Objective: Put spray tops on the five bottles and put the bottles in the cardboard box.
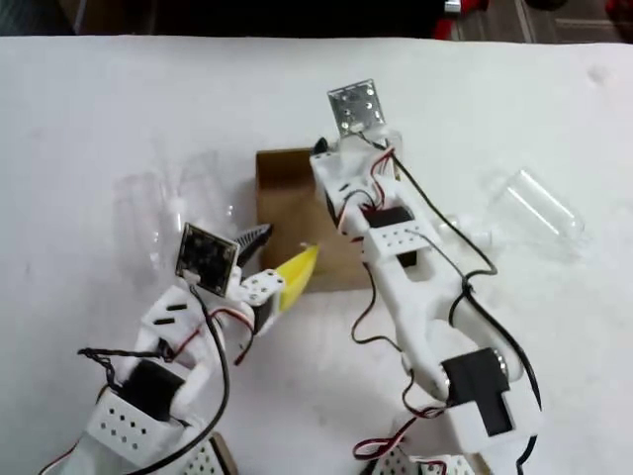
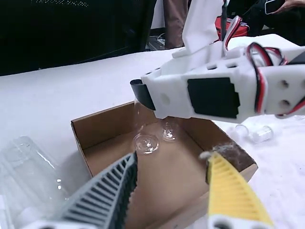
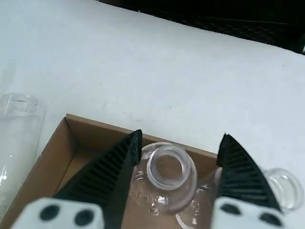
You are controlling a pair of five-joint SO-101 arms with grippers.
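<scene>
Cardboard walls of the box (image 1: 287,208) already enclosed two clear bottles (image 3: 167,167), and the neck of one was bare, with no spray top fitted. The right end effector (image 3: 181,137) hung over it, fingers spread wide to either side of the neck and gripping nothing. The left end effector (image 2: 170,156), likewise wide and empty, sat at the box's near edge, just under the right arm's body.

I judged three risks. The bottle could be left boxed without its top. A squeeze on smooth clear plastic could make it skid or tip against the wall. With both arms crowded over one small box, either could knock the other.

The right wrist view gave the bottle's open mouth and a second bottle (image 3: 281,188) just beside it in the box, where the high view had the arm in front. The high view instead gave a loose bottle (image 1: 539,210) lying well apart on the desk (image 1: 99,99).
</scene>
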